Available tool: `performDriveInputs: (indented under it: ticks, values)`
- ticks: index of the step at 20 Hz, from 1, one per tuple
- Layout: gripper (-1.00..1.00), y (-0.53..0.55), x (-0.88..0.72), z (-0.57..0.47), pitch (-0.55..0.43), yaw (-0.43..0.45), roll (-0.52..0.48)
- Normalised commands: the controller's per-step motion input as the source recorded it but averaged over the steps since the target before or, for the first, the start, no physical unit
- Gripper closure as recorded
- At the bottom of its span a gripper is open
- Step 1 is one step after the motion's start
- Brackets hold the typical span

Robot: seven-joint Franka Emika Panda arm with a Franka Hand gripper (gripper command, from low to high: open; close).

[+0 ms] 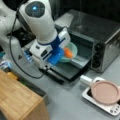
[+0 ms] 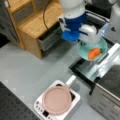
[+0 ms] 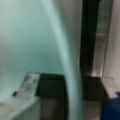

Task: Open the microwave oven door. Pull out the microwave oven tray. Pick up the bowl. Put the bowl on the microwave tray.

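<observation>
Microwave oven (image 1: 100, 37) at upper right of a front view, seen too at lower right of a front view (image 2: 107, 100), with 3 black knobs (image 1: 98, 55) down its right side. Door (image 1: 68, 71) folded down flat in front of the oven, bar handle (image 1: 53, 75) toward the frame's lower left; also open in a front view (image 2: 83, 71). Tray (image 1: 80, 61) drawn partway out over the open door, silver-grey, showing as well in a front view (image 2: 106, 62). Bowl (image 1: 71, 51) pale teal-green, centre of frame, held over the tray, an orange object (image 1: 68, 52) inside it; same bowl (image 2: 86, 51) and orange object (image 2: 94, 53) at upper right of a front view. Pincer (image 1: 62, 53) clamped on the bowl's rim, below the white-and-blue arm; in the wrist view, 1 grey finger (image 3: 27, 87) at lower left against the bowl's curved wall (image 3: 30, 37). Pink pan (image 1: 105, 92) on a small white appliance (image 1: 113, 108) at lower right. Wooden cabinet (image 1: 20, 100) at lower left. Grey table (image 1: 67, 100) beneath.
</observation>
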Motion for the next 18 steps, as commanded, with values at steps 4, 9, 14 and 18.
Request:
performDriveInputs:
  ticks: [4, 9, 14, 18]
  values:
    - [1.0, 0.35, -0.32, -0.22, -0.236, -0.15, 0.065]
    - [1.0, 0.31, -0.37, -0.19, -0.251, -0.166, 0.044]
    - [1.0, 0.33, -0.41, -0.18, -0.275, -0.205, 0.041]
    - [1.0, 0.51, -0.46, -0.18, -0.285, -0.273, 0.027]
